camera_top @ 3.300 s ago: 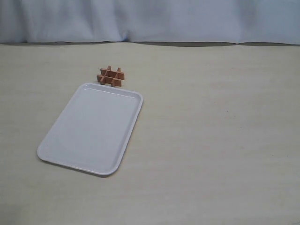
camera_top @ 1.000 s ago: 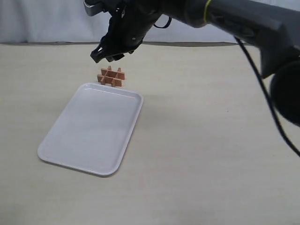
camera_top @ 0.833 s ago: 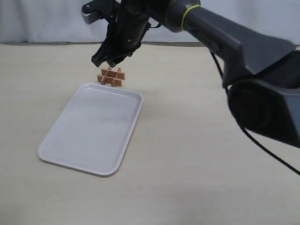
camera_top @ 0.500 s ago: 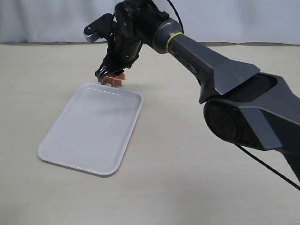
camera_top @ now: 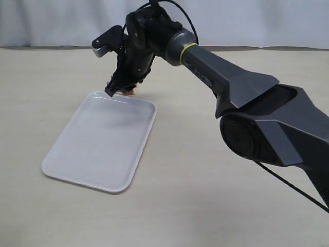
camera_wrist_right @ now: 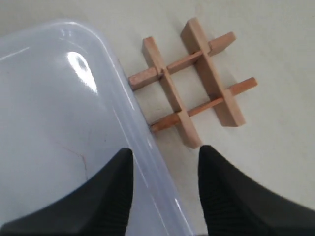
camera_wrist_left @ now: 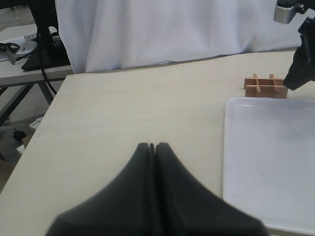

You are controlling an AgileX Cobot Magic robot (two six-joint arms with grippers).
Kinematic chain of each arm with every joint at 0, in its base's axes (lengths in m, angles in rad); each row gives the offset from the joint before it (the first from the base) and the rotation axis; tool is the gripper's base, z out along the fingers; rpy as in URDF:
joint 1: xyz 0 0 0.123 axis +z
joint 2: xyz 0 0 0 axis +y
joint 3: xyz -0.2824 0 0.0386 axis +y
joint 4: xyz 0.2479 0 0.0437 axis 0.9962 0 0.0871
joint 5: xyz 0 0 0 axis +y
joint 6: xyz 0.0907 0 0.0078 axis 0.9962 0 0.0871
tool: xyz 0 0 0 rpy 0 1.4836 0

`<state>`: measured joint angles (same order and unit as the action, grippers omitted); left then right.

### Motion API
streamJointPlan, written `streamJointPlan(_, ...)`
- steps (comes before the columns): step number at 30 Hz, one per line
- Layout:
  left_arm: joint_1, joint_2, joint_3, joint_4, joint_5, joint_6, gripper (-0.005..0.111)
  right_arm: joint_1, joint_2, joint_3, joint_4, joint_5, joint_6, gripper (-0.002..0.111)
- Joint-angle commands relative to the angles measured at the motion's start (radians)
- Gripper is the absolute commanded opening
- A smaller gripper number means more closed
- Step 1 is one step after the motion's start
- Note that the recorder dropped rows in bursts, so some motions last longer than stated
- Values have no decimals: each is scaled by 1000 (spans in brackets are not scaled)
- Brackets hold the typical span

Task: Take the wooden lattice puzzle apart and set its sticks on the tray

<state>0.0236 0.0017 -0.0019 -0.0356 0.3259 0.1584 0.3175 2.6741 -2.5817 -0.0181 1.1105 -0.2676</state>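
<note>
A small orange-brown wooden lattice puzzle (camera_wrist_right: 192,83) of flat, smooth-sawn strips (camera_wrist_right: 212,78), slotted crosswise into a hash shape with square gaps between them, lies fully assembled on the matte, pale beige table (camera_top: 180,206). It sits just beside the far short rim of a large flat white plastic tray (camera_top: 97,144), close to one rounded corner, with two strip ends reaching the rim (whether they touch it or tuck slightly under it cannot be told). The tray is glossy, with a low raised edge that catches a bright highlight in the right wrist view, and its bed holds nothing. The black right gripper (camera_top: 117,88) hangs low over this spot on a long dark grey arm (camera_top: 231,77) reaching across the middle, and in the exterior view it hides nearly all of the puzzle. Its jaws stand apart, with the tray's rim and a patch of table in the gap between them; the puzzle lies just past the fingertips, not held. The left gripper (camera_wrist_left: 150,146) sits well apart from the puzzle over bare table, its two dark fingers pressed together on nothing. A creased white curtain (camera_wrist_left: 172,29) hangs behind the table.
</note>
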Motion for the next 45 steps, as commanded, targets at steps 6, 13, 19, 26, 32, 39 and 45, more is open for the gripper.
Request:
streamJointPlan(6,0,-2,2,0,-16,1,0,-1,18,-6,60,24,90,40)
streamJointPlan(13,0,-2,2,0,-16,1,0,-1,18,-6,104,-52,145,40)
streamJointPlan(19,0,-2,2,0,-16,1,0,12,22,-6,76,-76,312,40)
streamJointPlan(26,0,-2,2,0,-16,1,0,70,21,-6,-134,-69,431,40)
streamJointPlan(32,0,-2,2,-2,-16,1,0,81,21,-6,-171,19,471,40)
streamJointPlan(39,0,-2,2,-2,-16,1,0,118,2,-6,-230,58,518,40)
streamJointPlan(45,0,-2,2,-2,-16,1,0,138,-37,-6,-281,111,509,40)
